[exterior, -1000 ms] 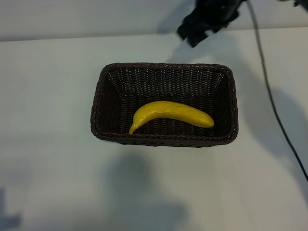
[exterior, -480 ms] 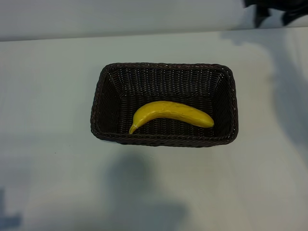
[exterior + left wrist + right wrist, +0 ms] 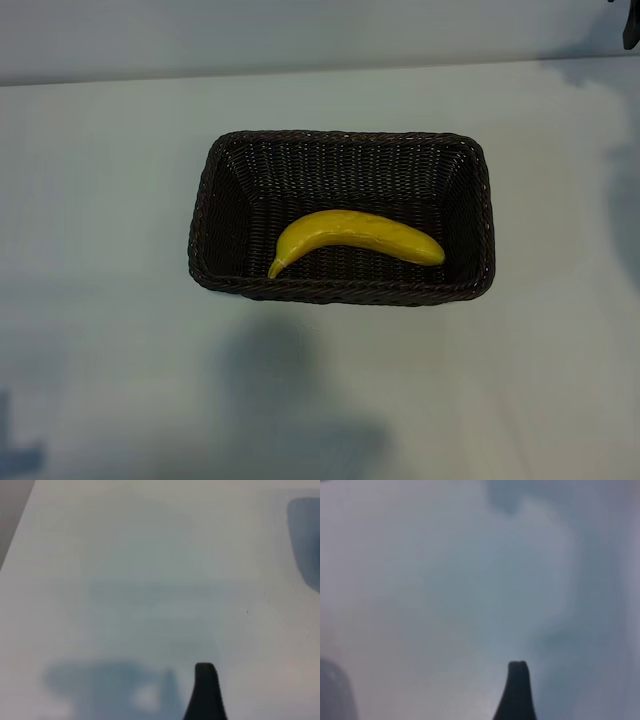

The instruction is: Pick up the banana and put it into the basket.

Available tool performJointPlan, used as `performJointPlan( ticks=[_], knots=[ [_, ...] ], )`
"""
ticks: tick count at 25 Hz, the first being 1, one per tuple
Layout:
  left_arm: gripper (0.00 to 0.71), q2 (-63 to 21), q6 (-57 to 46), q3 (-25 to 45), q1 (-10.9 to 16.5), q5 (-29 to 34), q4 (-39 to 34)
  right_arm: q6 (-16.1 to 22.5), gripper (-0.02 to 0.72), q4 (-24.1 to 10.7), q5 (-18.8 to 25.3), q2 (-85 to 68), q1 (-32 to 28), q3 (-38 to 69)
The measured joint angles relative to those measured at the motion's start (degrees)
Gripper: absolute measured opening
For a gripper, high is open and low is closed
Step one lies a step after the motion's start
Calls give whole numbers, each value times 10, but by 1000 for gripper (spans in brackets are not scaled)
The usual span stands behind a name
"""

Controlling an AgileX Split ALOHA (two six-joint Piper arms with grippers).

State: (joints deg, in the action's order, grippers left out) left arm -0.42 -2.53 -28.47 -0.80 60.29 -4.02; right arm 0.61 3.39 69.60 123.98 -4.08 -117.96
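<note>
Right arm (image 3: 630,28) nearly out of frame

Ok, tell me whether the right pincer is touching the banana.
Apart. The exterior view shows the banana lying alone in the basket, nothing gripping it.

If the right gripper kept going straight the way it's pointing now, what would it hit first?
Most likely the bare table. The right wrist view shows only tabletop and shadow ahead of the right gripper's one visible fingertip, with neither basket nor banana in that line. How far off the surface lies is unclear.
</note>
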Motion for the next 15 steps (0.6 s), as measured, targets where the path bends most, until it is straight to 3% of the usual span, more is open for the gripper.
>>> performJointPlan(
  ticks=[5,15],
  knots=[
    [575,0,0,0,0,0,0,-22,605,-2,-1,-52,1,74],
    [575,0,1,0,0,0,0,-49,605,-9,-1,-284,1,374]
  ],
)
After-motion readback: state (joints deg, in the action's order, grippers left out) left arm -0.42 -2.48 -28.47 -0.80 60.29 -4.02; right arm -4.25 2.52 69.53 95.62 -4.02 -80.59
